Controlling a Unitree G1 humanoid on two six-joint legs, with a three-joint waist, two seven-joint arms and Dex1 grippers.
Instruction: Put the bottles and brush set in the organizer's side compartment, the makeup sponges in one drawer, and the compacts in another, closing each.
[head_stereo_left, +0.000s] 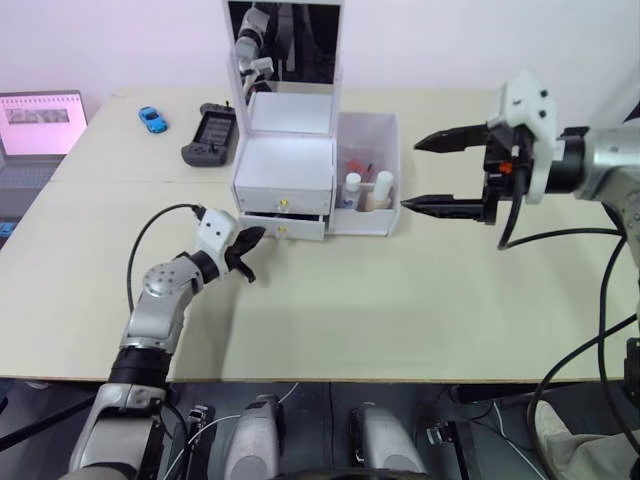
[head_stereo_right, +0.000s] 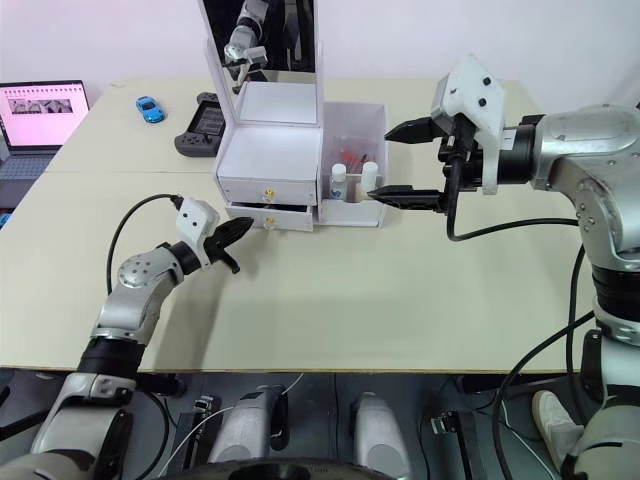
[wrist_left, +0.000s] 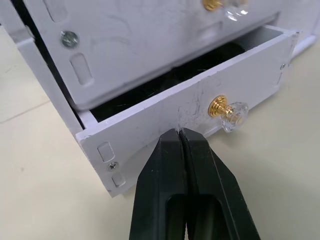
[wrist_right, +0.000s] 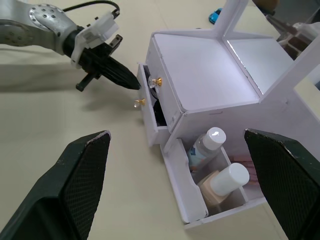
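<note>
So our left gripper (wrist_left: 180, 134) is pinched fully shut, tips pressed against the front of the organizer's (head_stereo_left: 285, 160) lower drawer (wrist_left: 200, 115), which sits partly open beside its gold knob (wrist_left: 218, 106). Our right gripper (head_stereo_left: 430, 172) hangs spread wide, empty, just beside the side compartment (head_stereo_left: 368, 130), where we see both bottles (wrist_right: 220, 172) standing upright, brush set (head_stereo_left: 358, 166) behind them.

You are looking at a laptop (head_stereo_left: 40, 135) sitting open at the upper left of the frame, its screen glowing pink. A small blue toy car (head_stereo_left: 153, 120) is lying right of it, and a dark handheld game console (head_stereo_left: 211, 134) is resting beside that on the beige table (head_stereo_left: 400, 310).
</note>
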